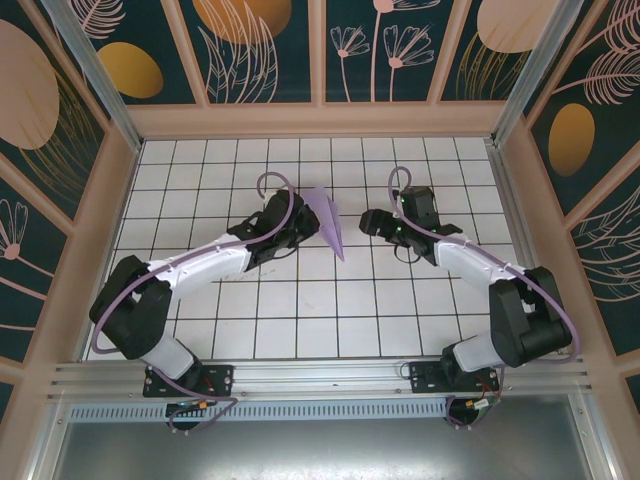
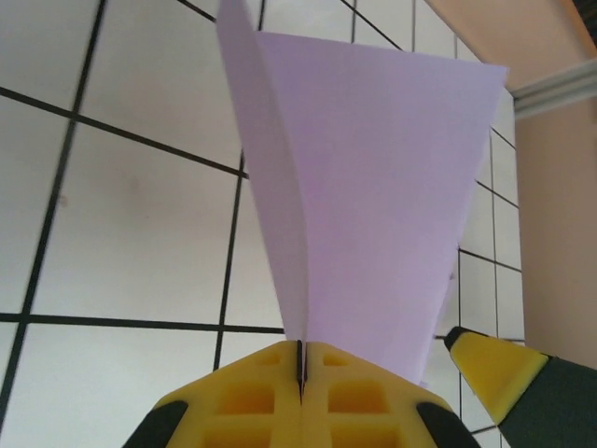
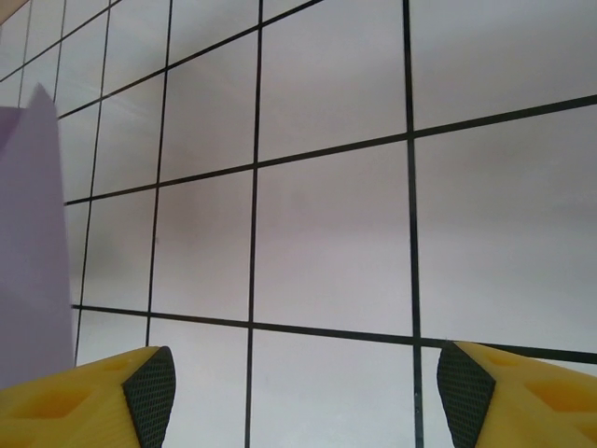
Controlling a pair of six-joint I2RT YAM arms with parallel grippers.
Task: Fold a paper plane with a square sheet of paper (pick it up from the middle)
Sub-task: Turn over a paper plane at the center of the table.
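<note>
The square sheet of paper is folded into a lilac paper plane (image 1: 328, 222), a narrow dart with its tip pointing toward the near right. My left gripper (image 1: 303, 226) is shut on the plane's centre fold from the left. In the left wrist view the yellow jaws (image 2: 301, 359) meet on the crease, and the paper plane (image 2: 373, 187) fans out wide beyond them. My right gripper (image 1: 367, 222) stands open just right of the plane, not touching it. Its fingers (image 3: 303, 392) are far apart over bare tiles, with the plane's edge (image 3: 33, 252) at the left.
The white tiled floor (image 1: 300, 310) with black grid lines stretches to wooden walls (image 1: 320, 120) at the back and sides. One yellow fingertip (image 2: 490, 369) of the right gripper shows at the lower right of the left wrist view, close to the paper.
</note>
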